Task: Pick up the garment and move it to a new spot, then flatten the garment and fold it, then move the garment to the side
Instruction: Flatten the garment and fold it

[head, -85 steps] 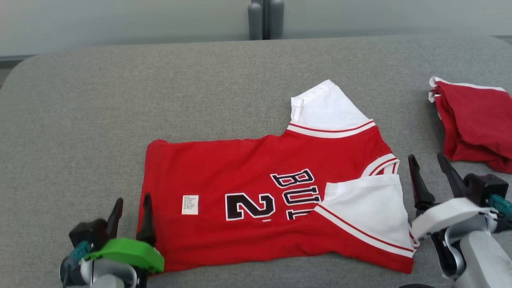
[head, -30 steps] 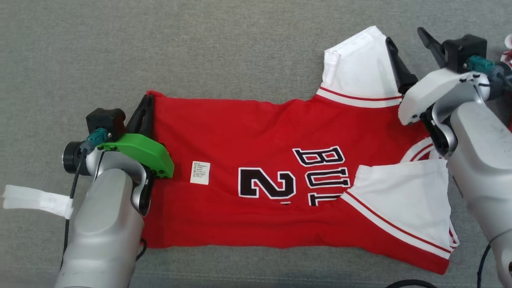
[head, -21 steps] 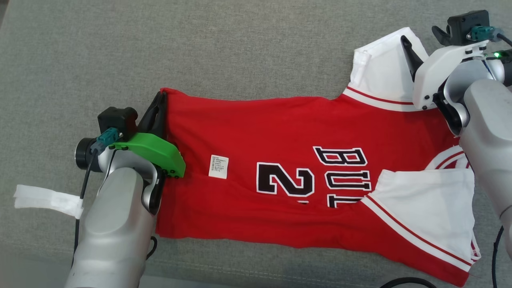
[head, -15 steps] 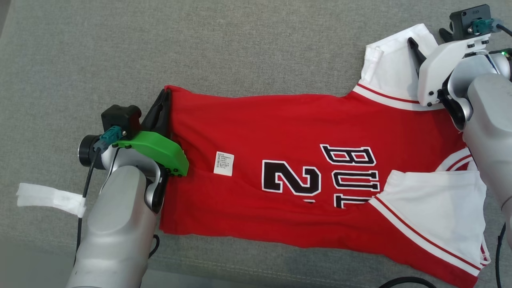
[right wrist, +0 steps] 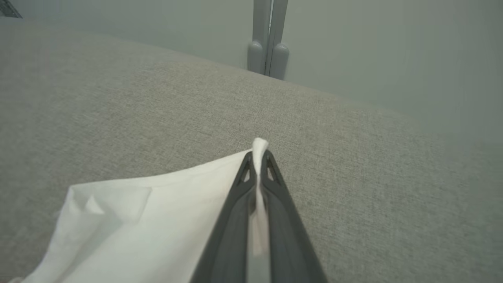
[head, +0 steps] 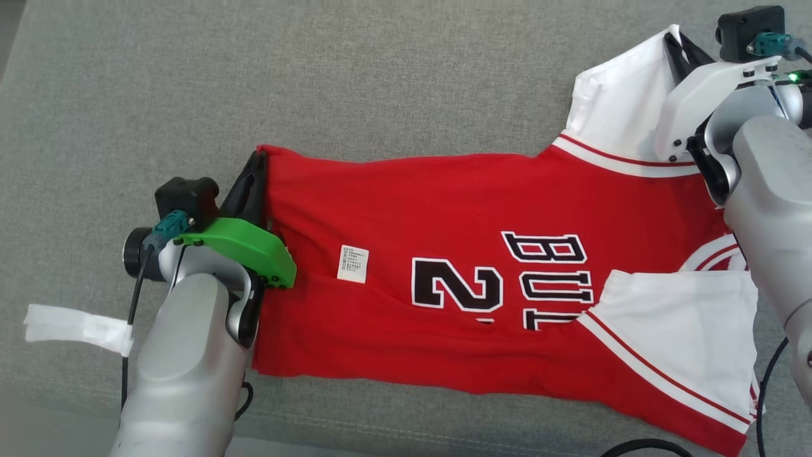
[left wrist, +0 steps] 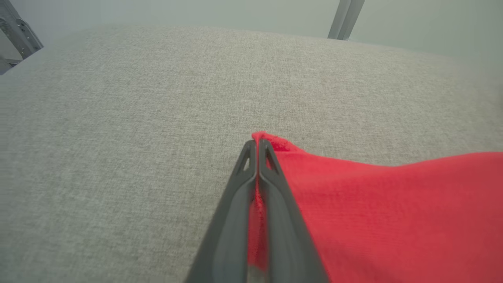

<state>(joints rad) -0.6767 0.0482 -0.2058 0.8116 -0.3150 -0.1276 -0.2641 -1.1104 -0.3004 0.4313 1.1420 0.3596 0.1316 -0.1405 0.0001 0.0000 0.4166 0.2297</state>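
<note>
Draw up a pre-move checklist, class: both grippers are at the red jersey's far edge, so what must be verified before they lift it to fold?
1. Left gripper shut on the hem corner of the red jersey: ok.
2. Right gripper shut on the edge of the far white sleeve: ok.
3. Near white sleeve folded in over the lettering: ok.
4. Both cloth layers caught in each grip: cannot tell.
5. Jersey body lying flat on the grey cushion: ok, bar faint creases near the hem.
</note>
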